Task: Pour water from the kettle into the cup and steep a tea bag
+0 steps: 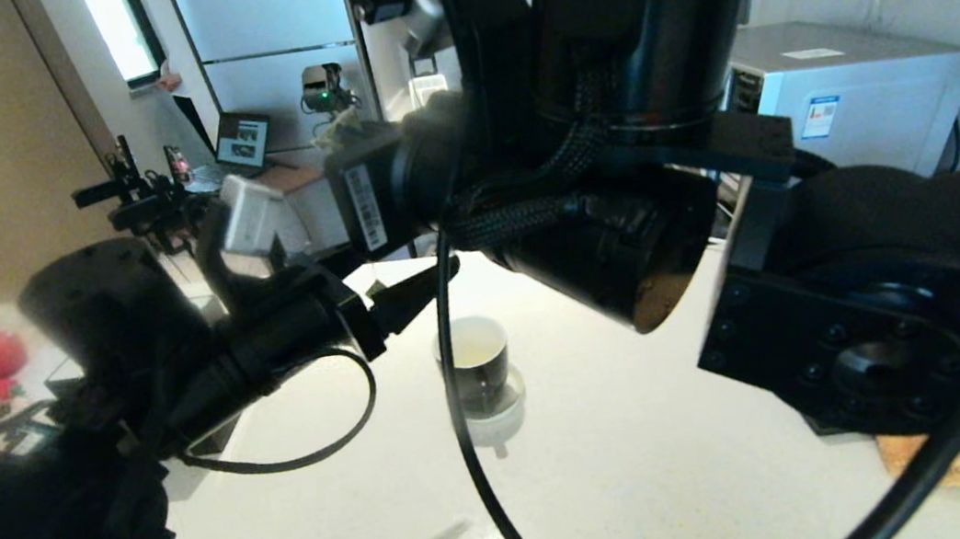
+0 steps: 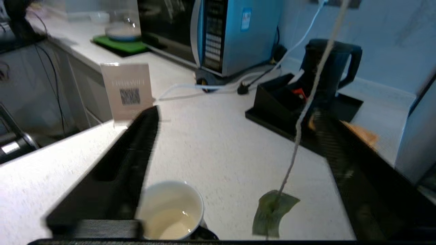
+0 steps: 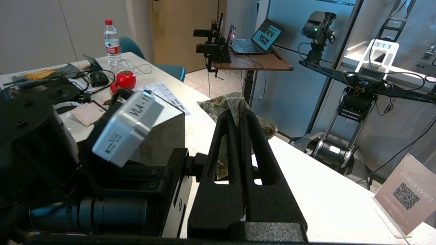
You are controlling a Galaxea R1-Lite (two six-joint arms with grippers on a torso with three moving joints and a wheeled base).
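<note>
**Status: tea bag held in the right gripper, its tag hanging beside the cup, kettle parked on its tray**

1. The white worktop (image 1: 655,469) carries all items. A silver microwave (image 1: 846,91) stands at its back on the robot's right.
2. The right arm is raised high and crosses the head view above the cup. The right gripper (image 3: 235,114) has its jaws clenched on the tea bag, which sticks out past the jaw tips.
3. The left arm reaches in low from the left. The left gripper (image 2: 235,112) has its jaws released and spread wide. In the left wrist view the cup shows against one jaw and the tea bag's tag hangs nearer the other.
4. The kettle (image 2: 327,75) stands upright on a black tray (image 2: 272,102) beside the microwave, well apart from the cup.
5. The cup (image 1: 475,358) stands upright near the middle of the worktop, just ahead of the left jaw tips.
6. The tea bag's tag hangs from its string (image 2: 306,105) beside the cup, outside its rim. Whether it touches the worktop cannot be told. The upper end of the string leaves the left wrist view.
7. The water (image 2: 170,221) lies in the bottom of the cup, pale yellowish against the white inside.
</note>
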